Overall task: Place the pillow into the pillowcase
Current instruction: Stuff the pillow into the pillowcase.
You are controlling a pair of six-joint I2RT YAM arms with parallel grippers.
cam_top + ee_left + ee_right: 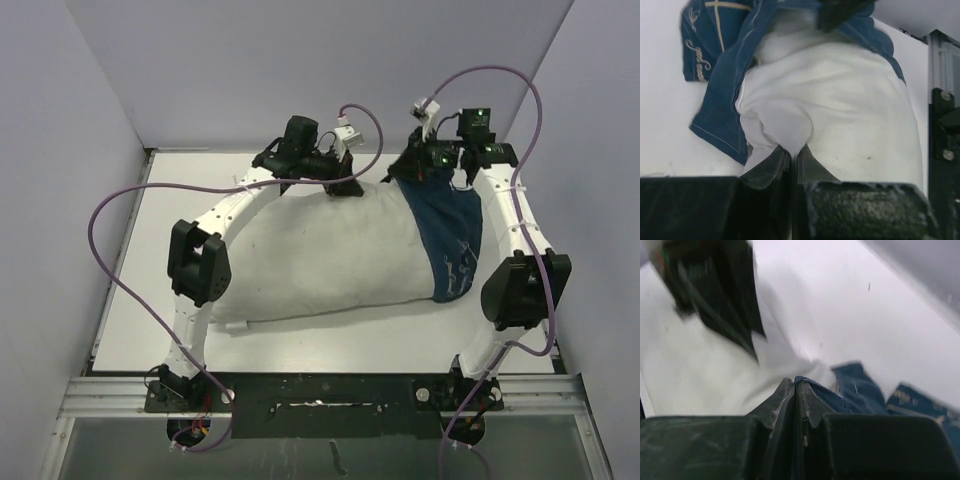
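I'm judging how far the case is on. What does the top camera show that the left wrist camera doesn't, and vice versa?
Top only: the whole pillow, mostly bare, with the pillowcase over just its right end. Left wrist only: the left fingers pinched shut on a fold of pillow fabric. Both: white pillow entering the navy pillowcase.

The pillow (pixel 320 260) fills the middle of the table (pixel 350 338). The left arm (pixel 200 265) and the right arm (pixel 520 290) bend over its two ends. A bare strip is free along the near side and another at the left edge. Purple cables (pixel 95 240) loop beside the arms, and the walls (pixel 60 150) stand close around.
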